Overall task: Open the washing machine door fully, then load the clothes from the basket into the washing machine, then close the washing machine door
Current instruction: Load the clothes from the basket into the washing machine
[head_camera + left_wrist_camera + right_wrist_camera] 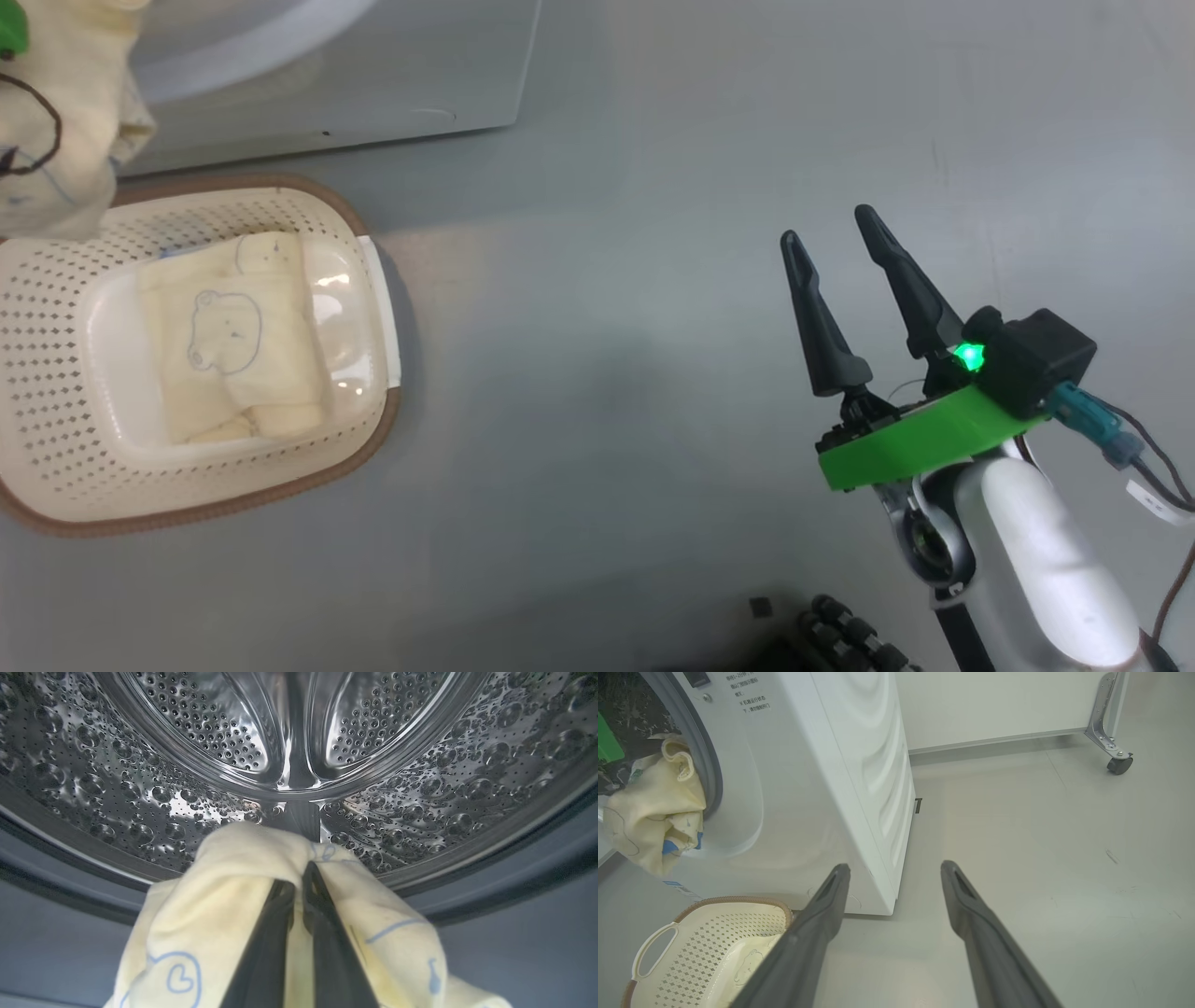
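My left gripper point(299, 872) is shut on a cream-yellow garment point(261, 914) and holds it at the mouth of the washing machine point(808, 779), just before the steel drum point(299, 742). The same garment point(654, 812) hangs at the drum opening in the right wrist view and shows at the head view's top left point(56, 121). Another folded garment point(233, 336) with a bear drawing lies in the basket point(56, 392) on the floor in front of the machine. My right gripper point(826, 224) hovers open and empty over the floor, right of the basket. The washing machine door is out of view.
Grey floor point(607, 373) stretches between the basket and my right arm. A white panel on a metal caster leg point(1111, 742) stands behind the machine's right side. A dark ribbed part point(840, 635) of my base sits at the head view's bottom edge.
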Tool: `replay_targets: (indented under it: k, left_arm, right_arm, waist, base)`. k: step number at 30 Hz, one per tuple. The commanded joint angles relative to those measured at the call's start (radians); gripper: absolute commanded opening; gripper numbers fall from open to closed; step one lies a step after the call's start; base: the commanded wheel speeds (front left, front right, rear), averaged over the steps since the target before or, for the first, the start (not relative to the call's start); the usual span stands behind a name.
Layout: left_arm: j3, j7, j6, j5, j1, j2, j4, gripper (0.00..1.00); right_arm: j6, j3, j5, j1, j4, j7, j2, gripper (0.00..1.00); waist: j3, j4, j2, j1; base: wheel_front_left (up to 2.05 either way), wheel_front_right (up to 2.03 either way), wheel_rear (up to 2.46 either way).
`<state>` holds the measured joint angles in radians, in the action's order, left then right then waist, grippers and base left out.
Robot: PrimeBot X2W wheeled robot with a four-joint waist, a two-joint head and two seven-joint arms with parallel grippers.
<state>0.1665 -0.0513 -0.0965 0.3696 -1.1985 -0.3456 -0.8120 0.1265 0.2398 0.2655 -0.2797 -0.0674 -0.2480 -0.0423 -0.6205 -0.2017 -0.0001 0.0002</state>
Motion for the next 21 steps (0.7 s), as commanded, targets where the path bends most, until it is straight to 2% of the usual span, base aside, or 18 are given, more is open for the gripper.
replay_targets:
  k: [1, 10, 21]
  left_arm:
    - [-0.022, -0.004, -0.003, -0.005, -0.060, -0.075, 0.022, 0.00]
    - [-0.003, 0.080, 0.004, -0.047, -0.202, -0.123, 0.014, 0.00]
    - [0.021, 0.234, 0.049, -0.108, -0.325, -0.163, -0.014, 0.00]
  right_arm:
    - [0.004, 0.029, 0.008, -0.009, 0.030, -0.013, -0.008, 1.00]
    - [0.004, 0.070, 0.015, -0.033, 0.043, -0.014, -0.008, 1.00]
    - [0.004, 0.105, 0.026, -0.038, 0.044, -0.014, -0.008, 1.00]
  waist:
    - [-0.039, -0.030, 0.0001, -0.0002]
    - [-0.086, -0.055, 0.0001, -0.0002]
    - [-0.111, -0.080, 0.0001, -0.0002]
  base:
    - [0.00, 0.00, 0.00]
    - [0.00, 0.00, 0.00]
    - [0.00, 0.00, 0.00]
